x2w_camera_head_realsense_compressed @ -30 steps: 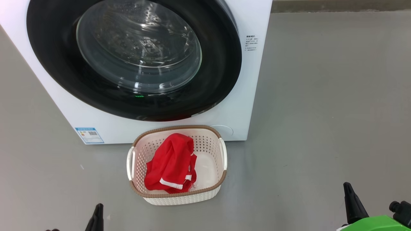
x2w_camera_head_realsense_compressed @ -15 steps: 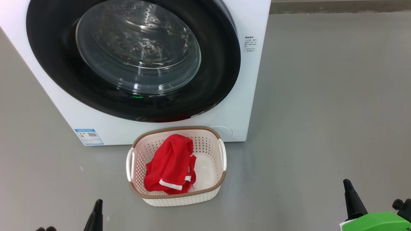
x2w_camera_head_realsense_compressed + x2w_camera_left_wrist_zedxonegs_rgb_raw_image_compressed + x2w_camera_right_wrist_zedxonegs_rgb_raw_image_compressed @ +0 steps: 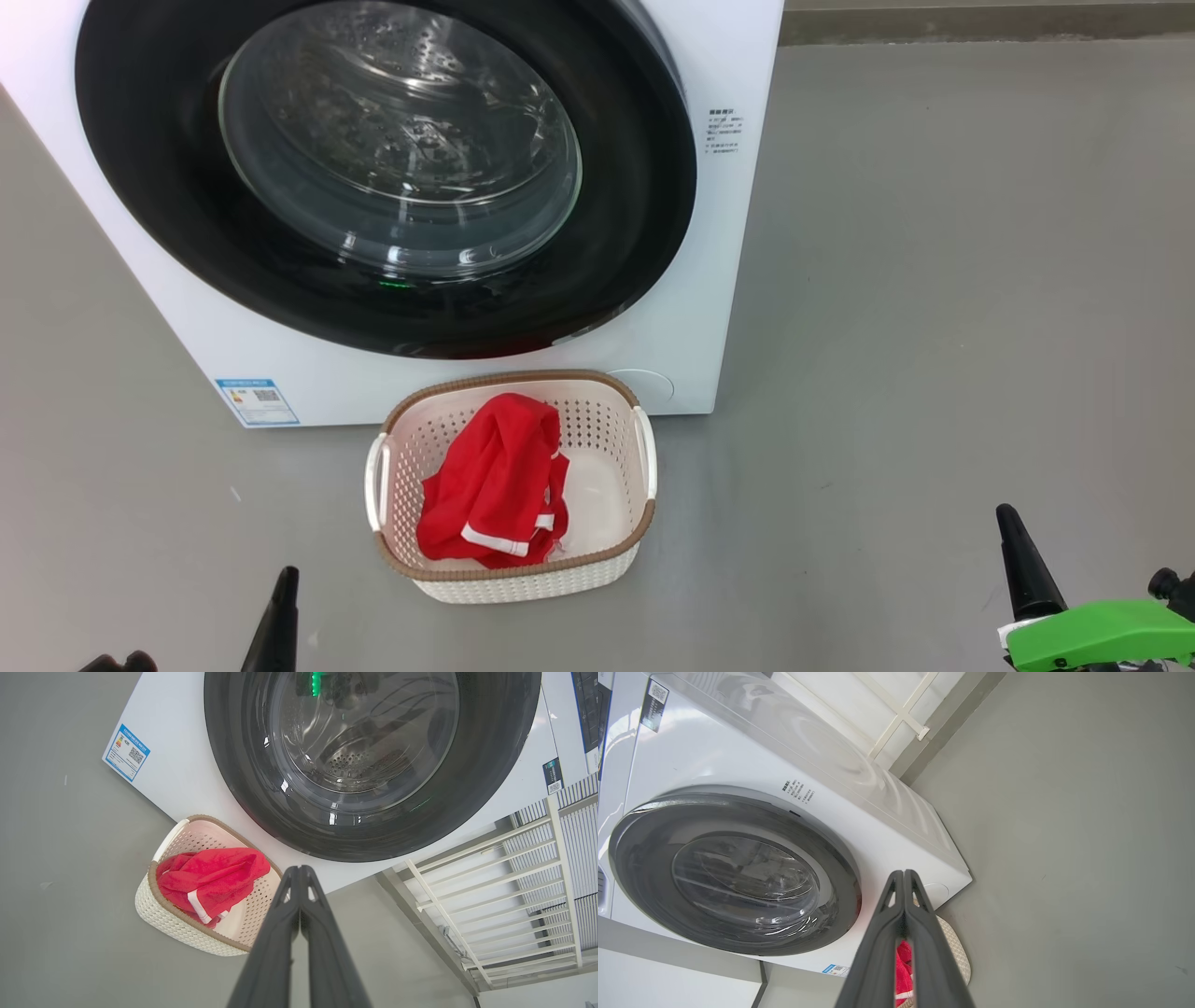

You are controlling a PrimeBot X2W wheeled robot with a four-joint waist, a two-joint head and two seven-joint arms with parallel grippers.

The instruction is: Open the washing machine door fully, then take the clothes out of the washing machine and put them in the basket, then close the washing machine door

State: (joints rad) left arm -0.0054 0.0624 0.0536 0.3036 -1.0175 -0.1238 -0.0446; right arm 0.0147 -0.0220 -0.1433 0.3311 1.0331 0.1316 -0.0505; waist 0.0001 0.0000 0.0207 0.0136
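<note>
Hovering with left gripper point(image 3: 299, 871) and right gripper point(image 3: 903, 875) pressed together, reckoning the limp, light red clothes point(image 3: 490, 476) easiest pinched at a raised fold.

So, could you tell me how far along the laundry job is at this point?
Done: the clothes lie in the basket, and the washing machine door sits shut against the washing machine. In hand: nothing; left gripper and right gripper are shut, empty. Left: seemingly nothing.
</note>
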